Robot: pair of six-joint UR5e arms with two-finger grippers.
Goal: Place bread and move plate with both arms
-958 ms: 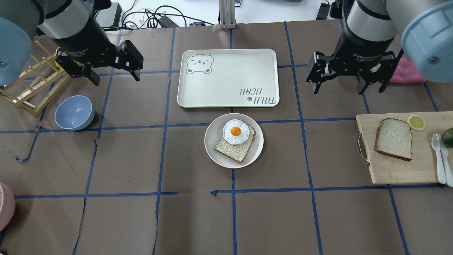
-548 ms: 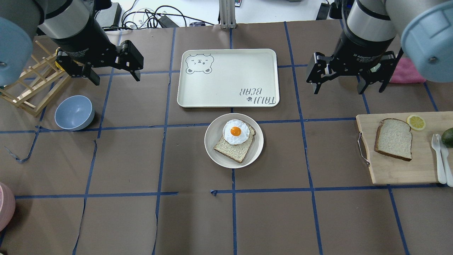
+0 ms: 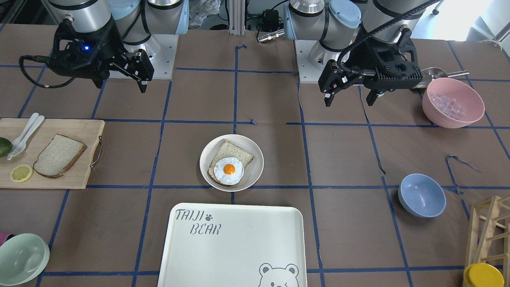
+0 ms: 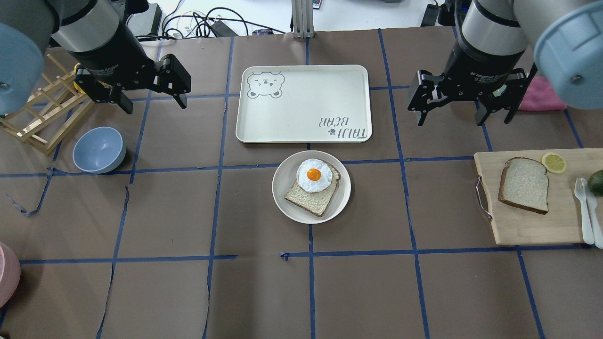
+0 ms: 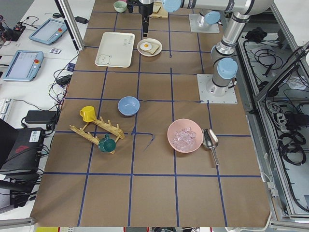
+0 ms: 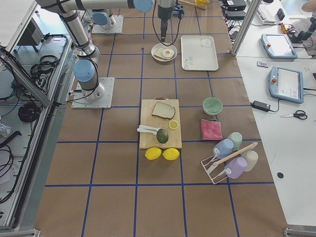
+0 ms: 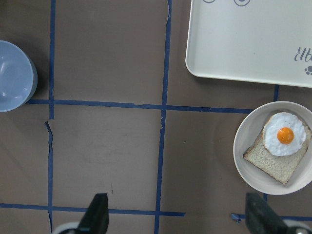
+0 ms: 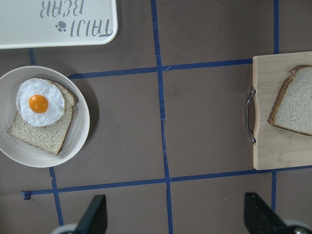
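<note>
The plain bread slice [image 4: 524, 185] lies on a wooden cutting board [image 4: 523, 230] at the right; it also shows in the front view [image 3: 59, 155] and the right wrist view [image 8: 295, 101]. The cream plate [image 4: 282, 200] sits at table centre with a grainier slice and a fried egg on it; it shows in the front view [image 3: 257, 167], the left wrist view [image 7: 248, 168] and the right wrist view [image 8: 29, 153]. My left gripper [image 4: 153, 100] hangs open and empty at the back left. My right gripper [image 4: 464, 117] hangs open and empty at the back right, above the table behind the board.
The TAIJI BEAR tray [image 4: 304, 103] lies just behind the plate. A blue bowl [image 4: 99, 149] and a wooden rack [image 4: 42, 113] stand at the left. A lemon slice [image 4: 554, 162], cutlery [image 4: 584, 209] and an avocado [image 4: 596, 181] share the board. A pink bowl [image 3: 453, 102] and a green bowl [image 3: 22, 258] show in the front view.
</note>
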